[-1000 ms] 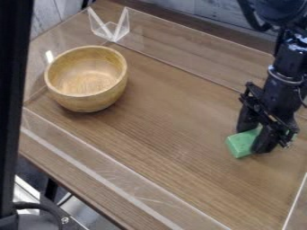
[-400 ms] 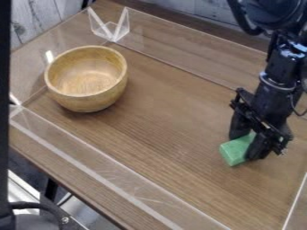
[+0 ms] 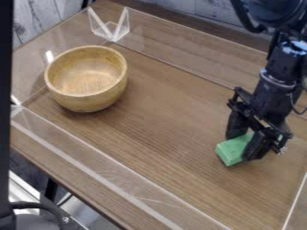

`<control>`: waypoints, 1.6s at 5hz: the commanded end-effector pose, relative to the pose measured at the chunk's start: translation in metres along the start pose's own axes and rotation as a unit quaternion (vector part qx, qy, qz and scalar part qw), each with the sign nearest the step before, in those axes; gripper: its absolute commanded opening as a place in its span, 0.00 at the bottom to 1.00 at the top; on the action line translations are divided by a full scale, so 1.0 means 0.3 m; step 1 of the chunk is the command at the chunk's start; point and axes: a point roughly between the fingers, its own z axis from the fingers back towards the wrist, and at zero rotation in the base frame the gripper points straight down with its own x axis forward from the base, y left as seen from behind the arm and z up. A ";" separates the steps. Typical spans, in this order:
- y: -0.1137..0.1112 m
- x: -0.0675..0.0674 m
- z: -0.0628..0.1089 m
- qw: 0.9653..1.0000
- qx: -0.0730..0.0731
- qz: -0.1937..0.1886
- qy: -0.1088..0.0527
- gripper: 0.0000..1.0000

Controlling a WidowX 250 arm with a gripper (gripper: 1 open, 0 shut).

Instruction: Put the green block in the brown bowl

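While the gripper (image 3: pixel 254 142) is pointing steeply down with its jaws closing around the green block (image 3: pixel 238 151) at four o'clock on the counter (image 3: pixel 144 135), the brown bowl (image 3: pixel 86 77) is waiting well apart, toward ten o'clock.

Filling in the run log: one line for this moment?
pincer: closed on green block | block: low over table, right side | brown bowl: empty, far left
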 end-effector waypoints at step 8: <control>0.594 -0.683 0.325 0.980 0.059 0.165 -0.094 0.00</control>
